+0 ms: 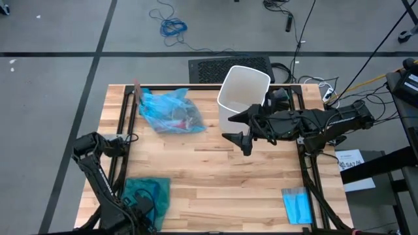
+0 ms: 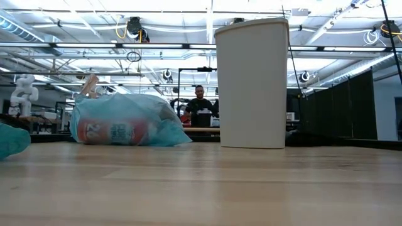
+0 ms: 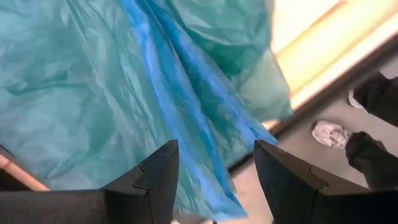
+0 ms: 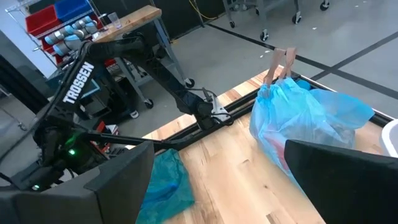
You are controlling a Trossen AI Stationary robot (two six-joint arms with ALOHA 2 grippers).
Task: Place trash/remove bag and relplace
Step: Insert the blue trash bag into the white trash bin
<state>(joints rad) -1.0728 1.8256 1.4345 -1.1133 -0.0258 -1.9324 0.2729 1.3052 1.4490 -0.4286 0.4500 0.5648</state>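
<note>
The bag (image 1: 168,111), light blue and crinkly, lies bunched on the table (image 1: 215,176) in the upper left part of the high view, left of the white bin (image 1: 243,94) and apart from it. It is gathered shut at its far left end, where a pinkish-brown twist (image 4: 280,62) sticks up. Through the thin plastic I can see trash (image 1: 186,117) inside: dark and reddish bits from above, and from the low view a red-and-white label (image 2: 116,133) pressed against the bag's near wall. The bin stands upright in the upper middle of the high view, with no liner visible over its rim.

My right gripper (image 1: 243,128) hangs above the table in the middle of the high view, just below the bin in the picture, pointing toward the picture's left. Its fingers (image 4: 112,186) are spread wide with nothing between them; in the right wrist view the bag shows between the two fingers, farther off and untouched.

My left gripper (image 3: 214,180) is down at the lower left corner of the high view, over the darker teal-green bag (image 1: 145,196) that lies crumpled there at the table's near edge. In the left wrist view its fingers stand partly apart with the teal-green plastic and a blue fold of it filling the gap ahead; I cannot tell whether they pinch the plastic or only hover at it.

A small flat folded blue sheet (image 1: 298,204) lies at the lower right of the high view. A person (image 2: 200,107) stands in the room behind the table, seen in the low view's middle.
</note>
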